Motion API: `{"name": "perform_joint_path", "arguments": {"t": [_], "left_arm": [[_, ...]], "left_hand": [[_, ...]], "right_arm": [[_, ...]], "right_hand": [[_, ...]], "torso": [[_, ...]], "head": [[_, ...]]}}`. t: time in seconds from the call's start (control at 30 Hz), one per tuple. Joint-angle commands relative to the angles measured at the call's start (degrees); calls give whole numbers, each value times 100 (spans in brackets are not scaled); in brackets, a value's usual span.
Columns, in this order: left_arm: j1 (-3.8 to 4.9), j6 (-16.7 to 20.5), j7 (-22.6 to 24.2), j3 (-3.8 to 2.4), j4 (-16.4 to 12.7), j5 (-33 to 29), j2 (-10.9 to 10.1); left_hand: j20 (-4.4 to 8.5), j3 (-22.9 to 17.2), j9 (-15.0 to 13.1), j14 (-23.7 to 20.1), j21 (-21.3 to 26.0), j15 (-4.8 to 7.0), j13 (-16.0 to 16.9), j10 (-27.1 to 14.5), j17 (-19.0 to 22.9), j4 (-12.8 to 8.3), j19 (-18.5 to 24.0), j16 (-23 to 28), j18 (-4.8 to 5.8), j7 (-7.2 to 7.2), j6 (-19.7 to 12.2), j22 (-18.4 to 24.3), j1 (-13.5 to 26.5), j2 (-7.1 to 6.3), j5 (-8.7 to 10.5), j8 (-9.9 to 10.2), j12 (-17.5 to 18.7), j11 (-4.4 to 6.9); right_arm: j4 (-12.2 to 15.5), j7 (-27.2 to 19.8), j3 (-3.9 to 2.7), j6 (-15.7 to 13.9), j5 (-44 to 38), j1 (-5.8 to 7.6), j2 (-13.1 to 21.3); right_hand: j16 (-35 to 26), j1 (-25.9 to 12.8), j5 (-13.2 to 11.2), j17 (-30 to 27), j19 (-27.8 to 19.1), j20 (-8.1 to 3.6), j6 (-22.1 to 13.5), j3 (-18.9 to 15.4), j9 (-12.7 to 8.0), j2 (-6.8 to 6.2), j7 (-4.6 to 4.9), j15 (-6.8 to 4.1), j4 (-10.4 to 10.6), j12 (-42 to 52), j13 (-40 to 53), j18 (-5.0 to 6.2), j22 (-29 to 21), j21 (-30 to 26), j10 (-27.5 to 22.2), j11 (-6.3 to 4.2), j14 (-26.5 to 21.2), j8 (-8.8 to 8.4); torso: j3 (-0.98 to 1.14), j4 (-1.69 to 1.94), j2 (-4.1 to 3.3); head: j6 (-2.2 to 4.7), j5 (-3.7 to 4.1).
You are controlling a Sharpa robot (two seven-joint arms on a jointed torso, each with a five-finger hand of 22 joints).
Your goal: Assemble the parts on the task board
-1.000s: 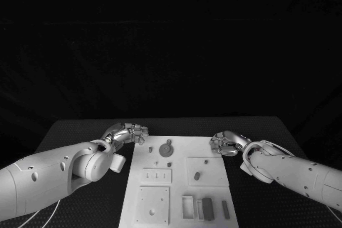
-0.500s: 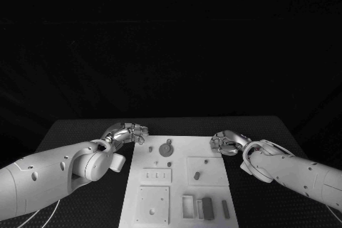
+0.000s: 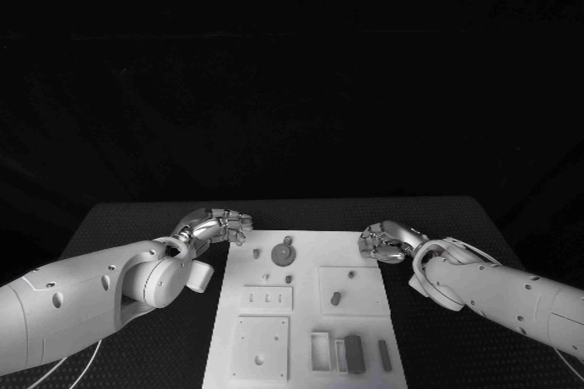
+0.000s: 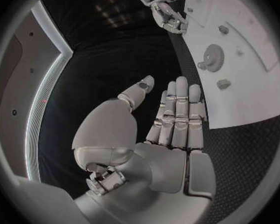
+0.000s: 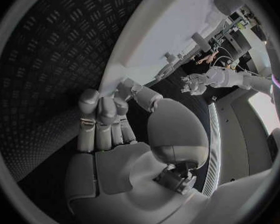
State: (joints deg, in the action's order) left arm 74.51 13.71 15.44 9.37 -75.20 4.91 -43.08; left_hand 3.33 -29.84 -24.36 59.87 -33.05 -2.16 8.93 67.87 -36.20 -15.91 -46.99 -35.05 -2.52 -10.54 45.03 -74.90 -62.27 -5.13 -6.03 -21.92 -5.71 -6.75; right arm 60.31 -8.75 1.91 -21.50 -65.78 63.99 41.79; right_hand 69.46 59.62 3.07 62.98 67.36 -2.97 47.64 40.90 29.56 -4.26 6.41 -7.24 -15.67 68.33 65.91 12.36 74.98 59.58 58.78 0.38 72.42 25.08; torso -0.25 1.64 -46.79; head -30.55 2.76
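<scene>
The white task board [image 3: 310, 317] lies in the middle of the black table. A grey gear-like disc [image 3: 283, 255] and small pegs [image 3: 335, 299] sit on its far half, and a dark block [image 3: 354, 353] with a slim bar [image 3: 385, 355] sits near its front. My left hand [image 3: 217, 227] hovers at the board's far left corner; in the left wrist view its fingers [image 4: 176, 109] are straight and hold nothing, with the disc [image 4: 211, 52] beyond them. My right hand [image 3: 387, 242] sits at the board's far right edge, fingers [image 5: 99, 114] curled in, nothing in them.
Bare black table [image 3: 134, 224] runs along both sides of the board. Raised square plates [image 3: 353, 289] and a slotted plate [image 3: 267, 299] stand on the board's middle. The board's edge [image 5: 159, 40] lies just past my right fingertips.
My right hand has crept slightly toward the board's far edge. The left hand and the parts have not moved.
</scene>
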Motion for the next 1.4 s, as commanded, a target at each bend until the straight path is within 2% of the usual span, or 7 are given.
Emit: {"name": "perform_joint_path", "arguments": {"t": [0.03, 0.33, 0.57, 0.73, 0.87, 1.0, 1.4], "left_arm": [[2, -78, 51, -5, -14, 18, 3], [2, -103, 54, -5, 2, 21, 7], [3, -162, 56, -5, 3, 66, 4], [5, -202, 46, -7, 3, 116, 3], [7, -227, 15, -11, -4, 123, 19], [12, -274, -77, -19, 4, 153, 58], [17, -316, -472, -23, 82, 478, 357]], "left_hand": [[17, 5, -9, -34, -18, -2, 4, -3, 6, -24, 34, -3, -55, -8, 3, -8, 52, 9, 18, 21, 33, -1], [17, 3, -11, -34, -19, -2, 5, -2, 6, -25, 35, -3, -55, -6, 4, -8, 49, 10, 17, 22, 34, 3], [12, 9, -59, -44, -23, -7, 55, 177, 11, -14, 48, 1, -51, 50, 139, -3, 77, 41, 20, -26, -35, 52], [8, 21, -97, -52, -26, -11, 99, 348, 15, 5, 58, 5, -50, 122, 294, 3, 139, 84, 22, -71, -96, 122], [6, 36, -115, -54, -28, -13, 125, 447, 19, 23, 65, 7, -50, 161, 395, 8, 208, 114, 21, -88, -123, 165], [6, 54, -120, -50, -32, -11, 139, 502, 20, 49, 65, 4, -51, 178, 442, 12, 280, 132, 24, -81, -131, 188], [7, 106, -115, -51, -35, -11, 170, 605, 24, 155, 67, 6, -52, 182, 468, 20, 476, 119, 62, -38, -158, 231]], "right_arm": [[32, 115, 11, 24, -68, -21, -1], [159, 208, 11, -198, 58, -21, 23], [337, 369, 11, -374, 22, -20, 90], [587, 491, -18, -400, -73, -2, 193], [813, 630, -52, -408, -147, 91, 230], [1060, 928, -68, -156, -194, 155, 236], [1763, 1518, -68, -536, -655, 325, 127]], "right_hand": [[31, -9, -29, 8, 38, -1, 1140, -7, 63, 78, -184, -36, -48, 40, 22, 264, 78, 17, -188, -195, -10, 52], [26, -42, -28, 18, 23, -7, 1099, 44, 235, 97, -194, -45, -71, 85, 75, 264, 81, 14, -222, -204, -20, 126], [23, -53, -31, 30, 40, -21, 1056, 424, 474, -54, -198, -50, -22, 144, 126, 264, 77, 14, -242, -206, -15, 189], [24, -66, -28, 34, 57, -32, 1050, 533, 542, -93, -198, -53, -12, 160, 136, 264, 78, 23, -240, -210, -8, 196], [26, -75, -28, 37, 67, -37, 1052, 568, 571, -108, -200, -55, -8, 171, 142, 264, 78, 28, -236, -212, -2, 199], [29, -87, -28, 41, 72, -41, 1046, 612, 604, -121, -200, -54, -4, 194, 156, 264, 79, 31, -235, -212, 3, 196], [50, -123, -22, 80, 22, -39, 1001, 731, 778, -155, -190, -39, 38, 319, 235, 264, 97, 41, -300, -197, -53, 207]], "torso": [[2, -2, -1], [4, -4, 2], [3, -10, 1], [1, -18, 8], [-4, -12, 13], [-1, 2, 16], [1, -21, 99]], "head": [[-2, 7], [-9, 10], [-5, 11], [12, 12], [34, 21], [65, 26], [97, -4]]}}
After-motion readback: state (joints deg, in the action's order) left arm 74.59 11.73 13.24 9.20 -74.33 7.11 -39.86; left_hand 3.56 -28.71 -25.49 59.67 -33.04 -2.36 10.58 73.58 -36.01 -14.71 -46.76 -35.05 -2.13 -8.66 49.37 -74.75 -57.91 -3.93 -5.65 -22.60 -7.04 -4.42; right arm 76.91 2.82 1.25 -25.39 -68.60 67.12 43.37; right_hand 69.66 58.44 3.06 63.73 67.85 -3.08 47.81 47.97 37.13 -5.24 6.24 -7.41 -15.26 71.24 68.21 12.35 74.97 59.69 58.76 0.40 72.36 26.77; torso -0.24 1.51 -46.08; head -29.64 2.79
